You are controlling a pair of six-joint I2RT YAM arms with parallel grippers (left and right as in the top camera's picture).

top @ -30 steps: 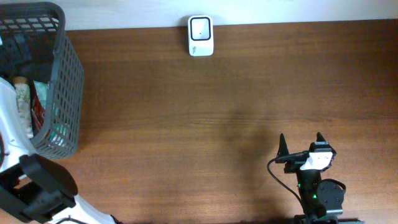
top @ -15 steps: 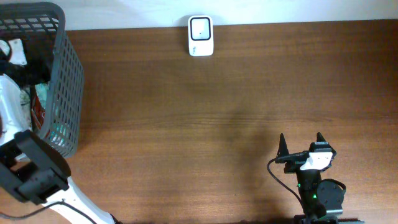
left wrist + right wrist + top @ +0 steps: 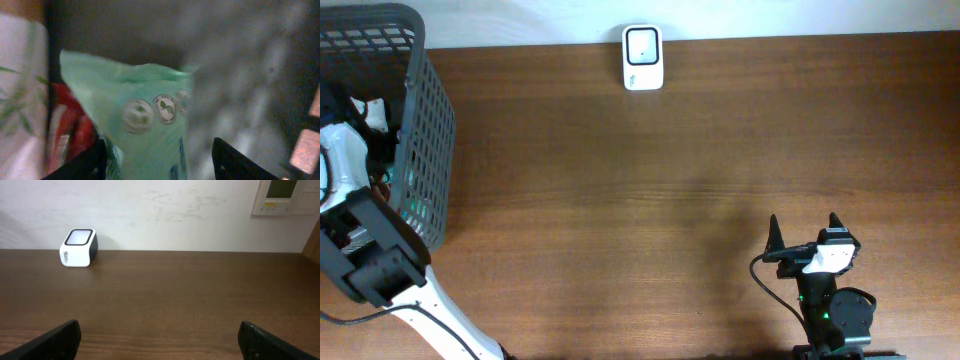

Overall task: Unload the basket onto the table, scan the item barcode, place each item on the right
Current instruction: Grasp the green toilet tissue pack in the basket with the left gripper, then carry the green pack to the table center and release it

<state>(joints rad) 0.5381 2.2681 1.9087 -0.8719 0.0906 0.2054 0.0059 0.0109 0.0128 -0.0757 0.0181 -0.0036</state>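
My left gripper [image 3: 157,162] is down inside the grey mesh basket [image 3: 420,130], seen from overhead at the table's far left [image 3: 365,120]. A green packet [image 3: 150,115] with round printed seals lies between its dark fingers. The left finger sits against the packet's edge, and a gap shows beside the right finger; the jaws stand apart. The white barcode scanner [image 3: 642,57] stands at the table's back edge, also visible in the right wrist view [image 3: 78,247]. My right gripper [image 3: 804,232] rests open near the front right with nothing between its fingers [image 3: 160,340].
In the basket, a red packet [image 3: 75,125] and a white item with leaf print [image 3: 20,100] lie to the left of the green packet. The basket's dark wall [image 3: 260,60] rises on the right. A wall panel [image 3: 285,195] hangs behind the table.
The left arm has swung deeper into the basket, and its jaws have narrowed around the green packet. The right arm has not moved.
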